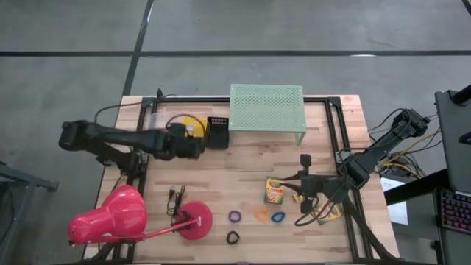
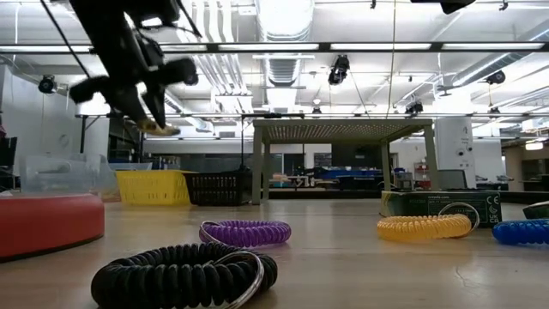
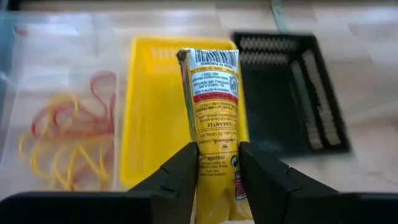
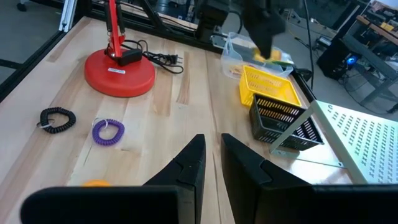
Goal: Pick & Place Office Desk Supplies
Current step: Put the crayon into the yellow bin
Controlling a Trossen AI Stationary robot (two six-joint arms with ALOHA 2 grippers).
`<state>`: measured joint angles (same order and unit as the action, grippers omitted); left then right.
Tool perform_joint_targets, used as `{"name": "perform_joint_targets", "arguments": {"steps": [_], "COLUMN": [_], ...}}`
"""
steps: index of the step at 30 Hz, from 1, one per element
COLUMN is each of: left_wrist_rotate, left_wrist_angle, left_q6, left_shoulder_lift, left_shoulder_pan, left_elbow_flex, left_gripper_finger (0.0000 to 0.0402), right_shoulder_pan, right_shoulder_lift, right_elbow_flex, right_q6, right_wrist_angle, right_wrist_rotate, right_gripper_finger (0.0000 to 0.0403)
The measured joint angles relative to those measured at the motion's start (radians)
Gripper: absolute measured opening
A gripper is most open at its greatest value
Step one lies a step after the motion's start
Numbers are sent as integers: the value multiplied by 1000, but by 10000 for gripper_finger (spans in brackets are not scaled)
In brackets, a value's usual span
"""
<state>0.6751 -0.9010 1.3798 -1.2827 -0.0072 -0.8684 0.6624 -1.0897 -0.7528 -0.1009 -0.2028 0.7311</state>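
A yellow crayon box (image 3: 216, 130) is pinched endwise between the two fingers of the left end effector (image 3: 216, 163) and is held in the air above the yellow basket (image 3: 149, 118), at the far left of the bench (image 1: 243, 165). In the low view the box (image 2: 160, 129) is seen hanging clear of the bench top, well above the basket (image 2: 153, 186). A clear tray (image 3: 56, 134) of red and yellow rubber bands (image 3: 68, 140) lies just beside the yellow basket on one side, a black basket (image 3: 292, 106) on the other. The left arm is stretched level across the bench's far left part, its wrist turned downward over the baskets.

Nearer the front, a second crayon box (image 1: 274, 190) lies flat beside an orange ring loop (image 1: 261, 213) and a blue ring loop (image 1: 277, 216); a purple ring loop (image 1: 235, 216) and a black ring loop (image 1: 232, 237) lie farther left, near the red base of the pink desk lamp (image 1: 110, 217). Another crayon box (image 1: 329, 213) is partly hidden under the right arm.

The right end effector (image 4: 211, 163) is held well up over the bench's right side, its fingers drawn close with a narrow gap and nothing between them. The mint-green shelf (image 1: 266, 105) stands at the far edge.
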Motion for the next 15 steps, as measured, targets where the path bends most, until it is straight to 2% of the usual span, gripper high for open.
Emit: {"name": "perform_joint_targets", "arguments": {"steps": [5, 8, 12, 15], "left_wrist_rotate": [13, -18, -100, -107], "left_wrist_angle": [161, 221, 260, 295], "left_q6": [-171, -236, -309, -351], "left_shoulder_lift": [4, 3, 3, 3], "left_shoulder_pan": [141, 202, 239, 246], "left_elbow_flex": [62, 94, 122, 143], "left_gripper_finger": [120, 120, 120, 120], "right_shoulder_pan": [0, 0, 0, 0], "right_shoulder_lift": [0, 0, 0, 0], "right_elbow_flex": [0, 1, 1, 1], "right_q6": [0, 0, 0, 0], "right_wrist_angle": [0, 0, 0, 0], "right_wrist_rotate": [0, 0, 0, 0], "right_gripper_finger": [47, 47, 47, 47]}}
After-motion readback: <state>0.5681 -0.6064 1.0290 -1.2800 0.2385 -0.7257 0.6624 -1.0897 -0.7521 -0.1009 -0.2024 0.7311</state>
